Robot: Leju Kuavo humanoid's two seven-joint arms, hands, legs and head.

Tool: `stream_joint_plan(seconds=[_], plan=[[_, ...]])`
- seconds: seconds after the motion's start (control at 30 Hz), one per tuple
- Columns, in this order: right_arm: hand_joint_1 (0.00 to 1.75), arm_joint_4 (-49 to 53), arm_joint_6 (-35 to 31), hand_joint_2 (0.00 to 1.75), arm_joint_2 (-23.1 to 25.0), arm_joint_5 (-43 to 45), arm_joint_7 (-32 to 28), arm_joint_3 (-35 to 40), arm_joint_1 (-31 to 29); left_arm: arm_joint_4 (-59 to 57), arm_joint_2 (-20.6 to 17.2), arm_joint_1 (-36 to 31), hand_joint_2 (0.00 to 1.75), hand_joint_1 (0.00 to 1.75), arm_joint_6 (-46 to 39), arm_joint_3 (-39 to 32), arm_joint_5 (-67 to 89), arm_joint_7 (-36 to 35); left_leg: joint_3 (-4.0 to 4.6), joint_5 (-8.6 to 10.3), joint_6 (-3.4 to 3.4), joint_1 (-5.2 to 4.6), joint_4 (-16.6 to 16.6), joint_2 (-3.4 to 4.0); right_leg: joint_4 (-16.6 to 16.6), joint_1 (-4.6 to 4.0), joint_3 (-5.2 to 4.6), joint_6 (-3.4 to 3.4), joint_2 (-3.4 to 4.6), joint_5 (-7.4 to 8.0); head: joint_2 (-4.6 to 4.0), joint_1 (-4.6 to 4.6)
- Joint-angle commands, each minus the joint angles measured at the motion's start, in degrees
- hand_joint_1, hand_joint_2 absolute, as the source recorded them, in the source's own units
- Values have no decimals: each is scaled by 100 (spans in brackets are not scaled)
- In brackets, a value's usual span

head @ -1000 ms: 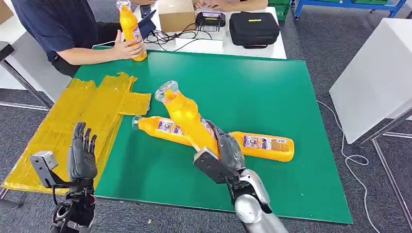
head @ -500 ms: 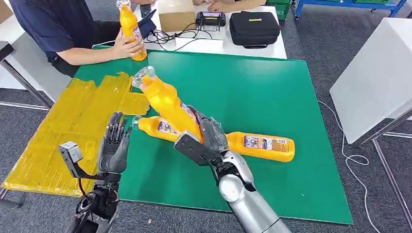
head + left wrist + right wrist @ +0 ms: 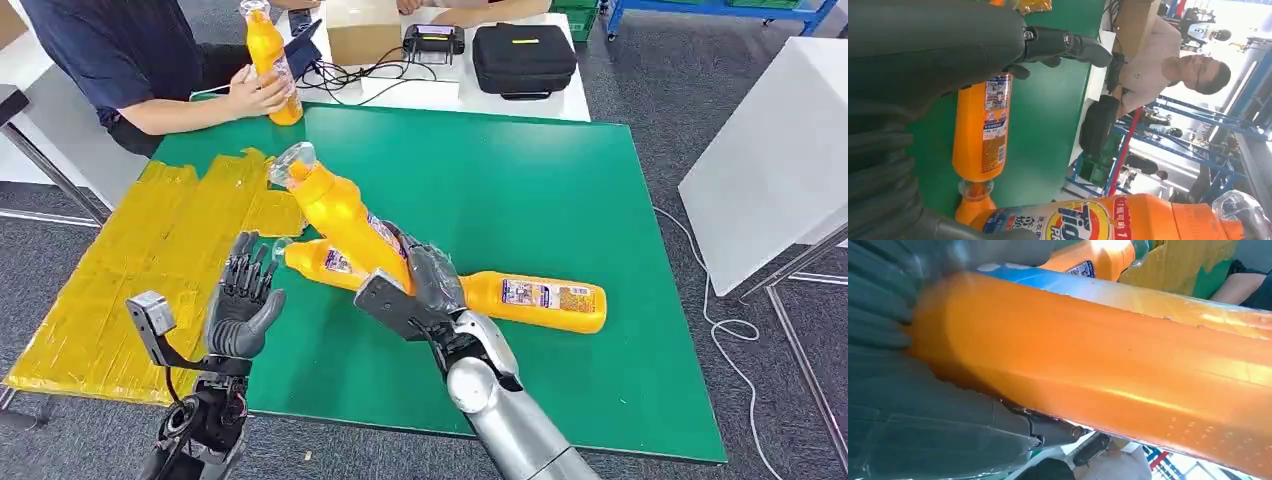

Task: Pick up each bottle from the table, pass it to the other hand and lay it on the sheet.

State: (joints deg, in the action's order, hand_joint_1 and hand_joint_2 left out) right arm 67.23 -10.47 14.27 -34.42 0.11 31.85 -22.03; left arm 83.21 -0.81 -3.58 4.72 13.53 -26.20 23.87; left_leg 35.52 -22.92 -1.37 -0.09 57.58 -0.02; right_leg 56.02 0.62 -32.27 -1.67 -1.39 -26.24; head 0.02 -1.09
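My right hand point(image 3: 428, 285) grips an orange bottle point(image 3: 345, 218) by its lower body and holds it tilted above the green table point(image 3: 560, 180), clear cap point(image 3: 291, 162) pointing up and left. The same bottle point(image 3: 1108, 365) lies across my right hand point(image 3: 923, 405) in the right wrist view. My left hand point(image 3: 243, 303) stands open, fingers up, just left of the bottle and apart from it. Two more orange bottles lie on the table: one point(image 3: 322, 260) under the held one, one point(image 3: 540, 302) to the right. The yellow sheet point(image 3: 150, 250) covers the table's left part.
A person sits at the far left corner with a hand on another upright orange bottle point(image 3: 265, 55). Behind the green table are a cardboard box point(image 3: 362, 28) and a black case point(image 3: 522, 58). A white table point(image 3: 780, 160) stands to the right.
My right hand has carried the bottle up and to the left. My left hand has risen and moved right, close to the bottle.
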Motion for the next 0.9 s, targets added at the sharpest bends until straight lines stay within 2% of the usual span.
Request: stream_joint_plan(seconds=[0.03,0.27,0.3,0.4,0.5,0.57,0.6,0.77,0.8,0.9], plan=[[175,-905,101,175,258,-73,68,320,-823,-543,108,-478,175,0,-16,441,-266,-2,-14,-5,8,3,1,3,0,-2,14,6,13,-5,0,0],[175,-1829,157,175,524,-204,141,713,-1100,-436,266,-624,175,0,39,436,-303,-184,-18,-4,7,4,-4,1,-7,-3,20,5,9,-3,0,0],[175,-1992,149,175,573,-705,334,1256,-1170,-411,284,-712,175,0,107,470,-339,-306,-45,-12,15,9,-8,0,-14,-7,51,11,16,-12,2,2],[175,-1828,18,175,573,-653,759,2215,-1183,-92,320,-640,175,0,26,337,-468,-431,-24,-11,11,7,1,7,-3,-6,27,8,18,-9,2,2],[175,-1699,54,175,573,-540,917,2659,-1226,342,318,-401,175,0,1,235,-614,-498,-31,-18,13,7,2,25,-2,-6,29,9,38,-10,0,2],[175,-1681,78,175,573,-532,1015,2778,-1259,500,351,-335,175,0,44,256,-714,-627,-29,-18,11,6,0,28,-2,-5,26,8,38,-10,0,-2],[175,-1648,80,175,573,-532,1039,2785,-1243,563,392,-312,175,0,57,273,-730,-655,-8,-6,6,4,0,8,-1,-3,9,4,12,-6,0,2],[175,-1430,326,175,573,-857,1083,2768,-959,916,550,-205,175,0,-61,180,-646,-773,-7,-4,5,8,0,0,-6,-6,12,5,2,-6,0,2],[175,-1407,351,175,573,-903,1091,2822,-918,957,573,-189,175,0,-82,155,-613,-797,-31,-15,11,12,2,-5,-11,-9,41,8,5,-17,0,0],[175,-1325,319,175,573,-1056,1149,3024,-843,942,617,-126,175,0,-86,112,-562,-841,-21,-8,9,8,-4,-6,-12,-6,28,7,-1,-12,0,0]])
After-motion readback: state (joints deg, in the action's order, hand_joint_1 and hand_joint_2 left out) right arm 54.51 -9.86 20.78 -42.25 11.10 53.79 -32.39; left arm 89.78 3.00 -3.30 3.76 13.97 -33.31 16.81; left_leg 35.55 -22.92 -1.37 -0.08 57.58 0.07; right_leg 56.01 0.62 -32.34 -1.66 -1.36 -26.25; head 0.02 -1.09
